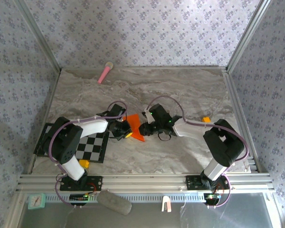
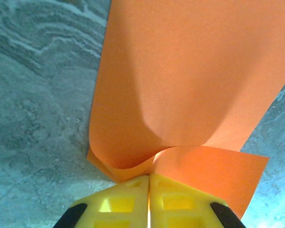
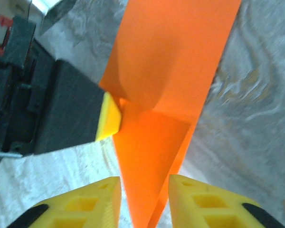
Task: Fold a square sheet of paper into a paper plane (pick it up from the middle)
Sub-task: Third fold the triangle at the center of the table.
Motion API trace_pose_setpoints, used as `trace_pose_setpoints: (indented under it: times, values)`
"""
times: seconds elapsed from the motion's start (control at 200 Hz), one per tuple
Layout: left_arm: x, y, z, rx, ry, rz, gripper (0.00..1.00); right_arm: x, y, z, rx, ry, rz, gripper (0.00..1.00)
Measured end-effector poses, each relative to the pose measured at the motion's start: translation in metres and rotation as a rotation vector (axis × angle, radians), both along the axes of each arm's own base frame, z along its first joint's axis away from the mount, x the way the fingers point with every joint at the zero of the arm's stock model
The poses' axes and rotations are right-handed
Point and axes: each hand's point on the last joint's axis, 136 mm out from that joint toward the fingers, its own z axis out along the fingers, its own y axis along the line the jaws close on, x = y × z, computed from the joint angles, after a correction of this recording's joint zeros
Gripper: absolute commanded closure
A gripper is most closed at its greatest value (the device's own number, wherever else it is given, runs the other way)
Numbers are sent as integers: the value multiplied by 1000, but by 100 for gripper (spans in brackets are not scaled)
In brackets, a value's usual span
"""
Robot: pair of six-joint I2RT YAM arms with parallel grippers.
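Left tool [image 2: 149, 183] tight on orange sheet [image 2: 190, 80] at its fold — right tool [image 3: 143, 185] spread astride lower edge — open tabletop [image 1: 190, 88] around.

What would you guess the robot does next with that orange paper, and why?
Probably the right gripper backs off the square sheet of paper: its jaws stand apart with the paper between them, while the left gripper alone pinches the sheet.

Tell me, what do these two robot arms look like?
The left arm and right arm have black joints, white links and looping lilac cables. The left gripper and right gripper have blocky yellow fingers with square hollows and black patches.
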Motion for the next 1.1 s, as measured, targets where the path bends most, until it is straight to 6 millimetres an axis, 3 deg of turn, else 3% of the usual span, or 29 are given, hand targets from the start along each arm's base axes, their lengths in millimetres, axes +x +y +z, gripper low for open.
trace_pose_setpoints:
  times: [0.16, 0.475, 1.104]
  values:
    - [0, 0, 0, 0, 0, 0, 91, -19, 7, -1, 18, 89, 57, 81]
    - [0, 0, 0, 1, 0, 0, 91, -34, 34, -12, 16, 171, 140, 83]
    - [0, 0, 0, 1, 0, 0, 91, -32, 27, -39, -76, 216, 109, 82]
